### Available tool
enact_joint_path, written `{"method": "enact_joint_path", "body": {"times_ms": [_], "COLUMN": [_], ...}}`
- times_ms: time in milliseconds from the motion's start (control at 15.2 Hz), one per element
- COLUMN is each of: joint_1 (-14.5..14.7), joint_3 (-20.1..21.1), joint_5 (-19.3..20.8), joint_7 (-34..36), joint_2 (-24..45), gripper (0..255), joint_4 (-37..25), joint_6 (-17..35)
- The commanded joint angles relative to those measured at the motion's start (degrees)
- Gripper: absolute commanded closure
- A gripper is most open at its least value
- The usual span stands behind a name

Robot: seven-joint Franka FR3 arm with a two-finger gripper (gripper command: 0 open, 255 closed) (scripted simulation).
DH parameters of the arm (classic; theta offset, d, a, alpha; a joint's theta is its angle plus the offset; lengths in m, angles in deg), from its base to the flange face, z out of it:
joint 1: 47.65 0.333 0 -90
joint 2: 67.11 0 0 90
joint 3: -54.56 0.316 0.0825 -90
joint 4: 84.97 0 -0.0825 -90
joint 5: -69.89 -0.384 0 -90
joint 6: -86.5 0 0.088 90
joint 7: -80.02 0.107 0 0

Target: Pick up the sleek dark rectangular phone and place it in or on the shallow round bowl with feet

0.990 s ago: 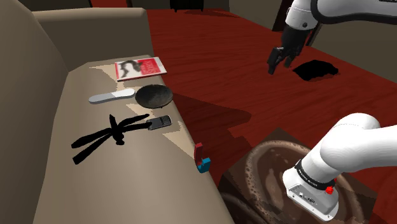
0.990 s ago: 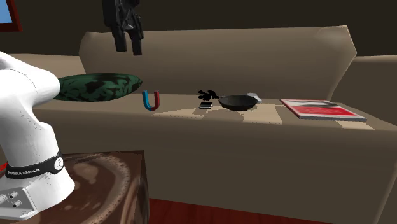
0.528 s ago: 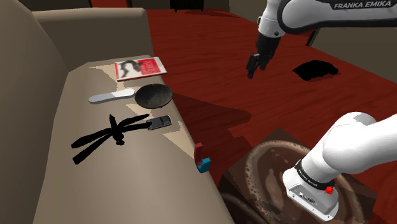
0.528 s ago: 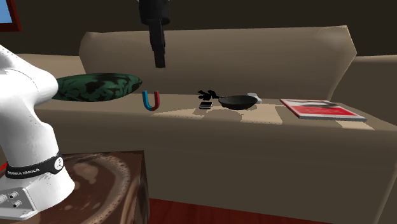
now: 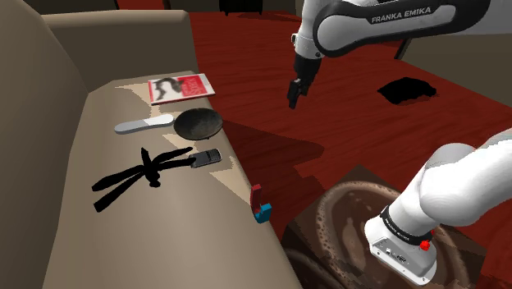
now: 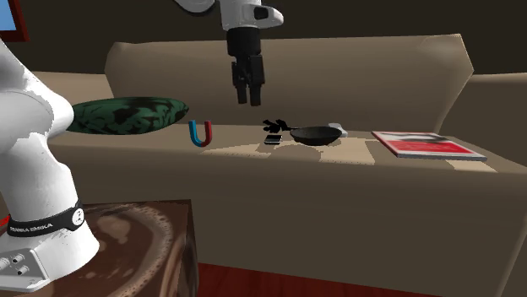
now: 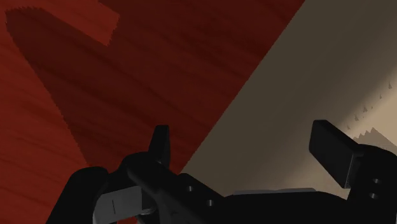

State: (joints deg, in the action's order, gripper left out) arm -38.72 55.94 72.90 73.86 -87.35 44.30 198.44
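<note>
Phone [image 5: 207,158] not yet gripped; lies flat close to the front edge of the sofa seat [image 5: 172,238].

Pincer [image 5: 293,94] first: hangs high off that front edge, over the red wood floor [image 5: 271,74], fingers pointing down and spread wide, clasping nothing. Reads as an approach, with jaws parted in advance for dropping straight over a flat slab. Looks down, in the wrist view, on floor to one side and beige sofa to the other, so probably sits about level with the sofa's front line. Probably kept high for safe passage over the clutter on the seat.

Next out, along the front edge: a red and blue horseshoe magnet [image 5: 260,205], upright, nearest the stand [image 5: 353,238]; worth clearing on the way in.

Then the phone itself, met at one end by a leg of a black tripod-like thing [image 5: 135,174]; touching or just short of it, cannot tell. Calls for a grip across the narrow sides, away from that leg, to avoid dragging it along.

Just beside the phone, further along the front edge, the dark shallow bowl [image 5: 199,123]: upright, empty, ready to receive. Feet hidden from these angles. Makes for a short carry, lift and sideways shift only.

Beyond the bowl toward the backrest, a pale handled thing [image 5: 144,124]; near the seat's far end, a red and white magazine [image 5: 180,87], flat and well apart from the job.
</note>
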Motion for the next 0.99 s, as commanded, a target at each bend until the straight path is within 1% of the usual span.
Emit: {"method": "enact_joint_path", "body": {"times_ms": [0, 462, 924], "joint_1": [1.18, 4.70, 7.95], "joint_3": [0.61, 3.19, 6.43], "joint_5": [-0.43, -1.33, -1.10], "joint_7": [-1.79, -7.79, -13.11], "joint_2": [3.55, 15.52, 26.70], "gripper": [0, 0, 0], "joint_4": [-1.48, -8.61, -16.68], "joint_6": [2.03, 6.60, 9.30]}}
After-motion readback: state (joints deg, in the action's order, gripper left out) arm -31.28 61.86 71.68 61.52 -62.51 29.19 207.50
